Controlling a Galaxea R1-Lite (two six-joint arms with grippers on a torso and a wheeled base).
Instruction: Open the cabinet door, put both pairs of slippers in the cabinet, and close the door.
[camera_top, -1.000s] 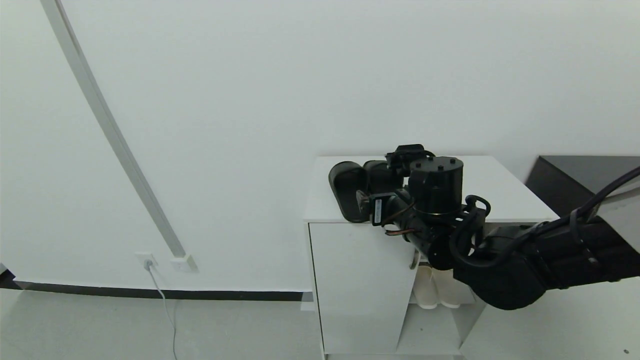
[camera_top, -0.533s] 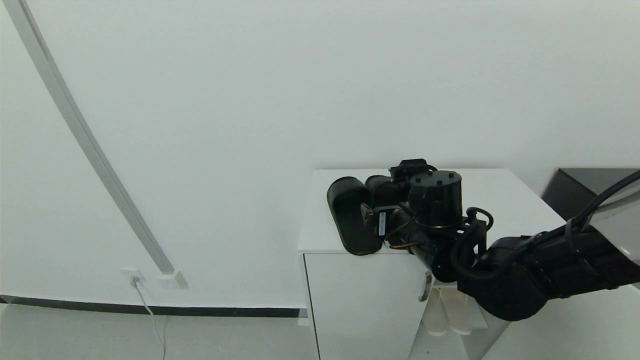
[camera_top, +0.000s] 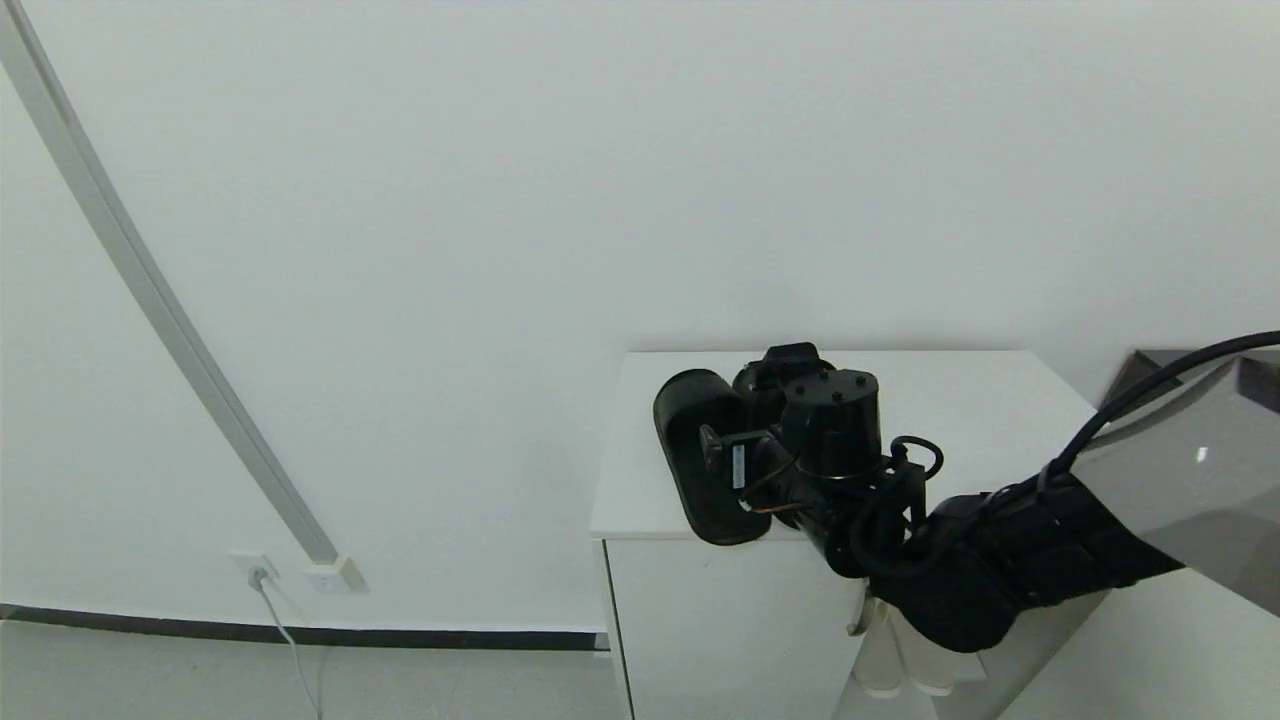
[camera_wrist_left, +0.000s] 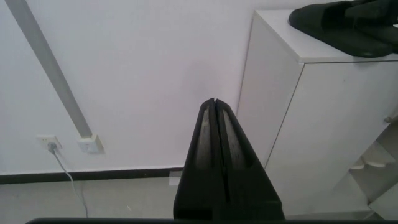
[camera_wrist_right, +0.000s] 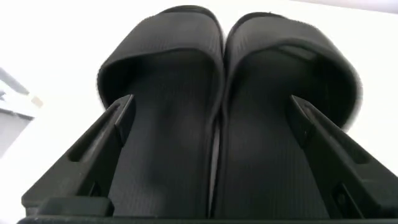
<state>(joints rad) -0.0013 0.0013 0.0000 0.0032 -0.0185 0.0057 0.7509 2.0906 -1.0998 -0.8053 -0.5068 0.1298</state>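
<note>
The white cabinet (camera_top: 720, 620) fills the lower right of the head view. Its compartment shows open at the bottom right edge, where a white pair of slippers (camera_top: 905, 665) stands inside.

The black pair of slippers (camera_top: 700, 460) lies side by side on the cabinet's top, just right of the frame's centre, with one end poking over the front edge.

My right claw (camera_wrist_right: 211, 102) is spread wide, one finger on each outer side of the black pair. I cannot tell whether the pads touch the soles. My left claw (camera_wrist_left: 215, 106), at the middle of its wrist view, has its fingers pressed together on nothing, off to the cabinet's side.

I judge the black pair light and soft, likely to bend and spring back. I'd squeeze both soles together at mid-length, below the straps. One slipper could slide out if the pinch lands unevenly.
</note>
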